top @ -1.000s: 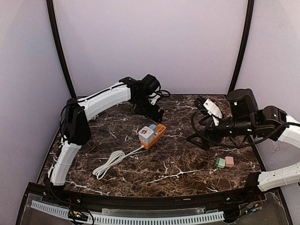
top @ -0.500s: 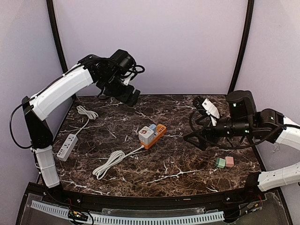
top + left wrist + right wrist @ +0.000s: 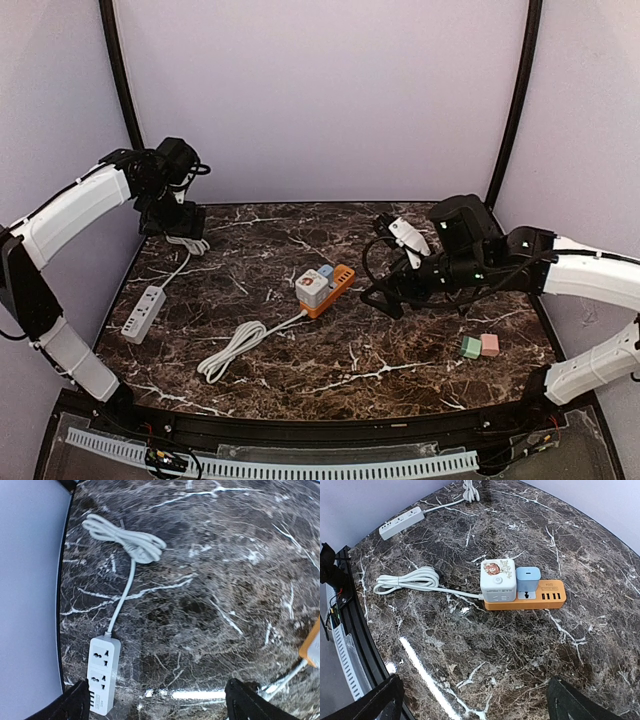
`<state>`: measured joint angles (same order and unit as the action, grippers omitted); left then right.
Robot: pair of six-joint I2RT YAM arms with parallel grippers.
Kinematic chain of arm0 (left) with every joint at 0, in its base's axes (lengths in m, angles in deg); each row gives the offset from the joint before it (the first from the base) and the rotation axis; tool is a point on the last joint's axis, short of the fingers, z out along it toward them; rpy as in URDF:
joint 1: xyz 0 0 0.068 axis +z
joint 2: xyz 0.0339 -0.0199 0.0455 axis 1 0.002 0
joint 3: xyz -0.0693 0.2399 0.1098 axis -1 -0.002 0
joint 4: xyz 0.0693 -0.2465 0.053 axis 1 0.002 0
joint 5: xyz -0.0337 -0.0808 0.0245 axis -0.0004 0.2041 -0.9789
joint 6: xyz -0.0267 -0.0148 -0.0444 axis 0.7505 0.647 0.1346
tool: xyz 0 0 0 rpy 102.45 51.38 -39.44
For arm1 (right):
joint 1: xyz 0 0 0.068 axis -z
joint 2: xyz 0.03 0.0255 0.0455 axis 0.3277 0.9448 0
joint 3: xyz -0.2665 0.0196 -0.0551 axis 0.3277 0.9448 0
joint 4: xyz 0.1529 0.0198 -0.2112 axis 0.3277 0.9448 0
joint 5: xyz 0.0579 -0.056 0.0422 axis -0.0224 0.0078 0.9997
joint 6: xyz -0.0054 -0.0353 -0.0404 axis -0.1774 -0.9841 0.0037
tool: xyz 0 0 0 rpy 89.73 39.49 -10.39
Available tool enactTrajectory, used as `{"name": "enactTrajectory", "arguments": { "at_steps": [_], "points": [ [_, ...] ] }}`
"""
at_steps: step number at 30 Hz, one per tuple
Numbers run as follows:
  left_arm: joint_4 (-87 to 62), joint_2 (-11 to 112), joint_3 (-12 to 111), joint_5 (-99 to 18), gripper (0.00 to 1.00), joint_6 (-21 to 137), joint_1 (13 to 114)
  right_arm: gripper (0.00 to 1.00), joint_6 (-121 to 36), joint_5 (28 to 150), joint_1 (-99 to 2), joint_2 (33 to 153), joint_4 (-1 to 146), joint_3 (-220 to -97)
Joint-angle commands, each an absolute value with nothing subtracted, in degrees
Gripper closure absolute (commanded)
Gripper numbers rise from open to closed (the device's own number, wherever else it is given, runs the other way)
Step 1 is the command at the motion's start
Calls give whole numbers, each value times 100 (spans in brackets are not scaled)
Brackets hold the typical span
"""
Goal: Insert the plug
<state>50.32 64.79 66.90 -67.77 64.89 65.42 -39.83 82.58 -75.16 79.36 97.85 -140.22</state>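
Marble counter [image 3: 400,360]: left claw [image 3: 157,695], wide and empty, hovers above the plug [image 3: 146,554] coiled at the far-left corner, presumably for a grasp. Right claw [image 3: 475,690], likewise wide, faces the orange strip [image 3: 530,600], perhaps to steady it.

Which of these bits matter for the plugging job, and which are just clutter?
Job, likely:
orange power strip, with white cube adapter and blue charger seated in it
its white cable
white power strip

Lying about:
green block
pink block
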Motion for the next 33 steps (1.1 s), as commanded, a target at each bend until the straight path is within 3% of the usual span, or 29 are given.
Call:
{"name": "enactTrajectory", "arguments": {
  "at_steps": [1, 15, 25, 33],
  "points": [
    [4556, 6536, 6418, -6882, 5, 7413, 7152, 2, -3705, 8015, -7552, 8355, 9579, -14593],
    [3689, 8950, 7877, -5680, 11, 8126, 8827, 1, -2709, 7175, -7552, 9399, 9938, -15477],
    [3071, 10147, 8561, -4754, 14, 8187, 9382, 1, -2314, 6849, -7555, 9477, 10162, -15317],
    [3106, 10888, 9178, -4616, 20, 8261, 9431, 1, -2828, 7103, -7554, 10378, 10336, -15720]
  ]
}}
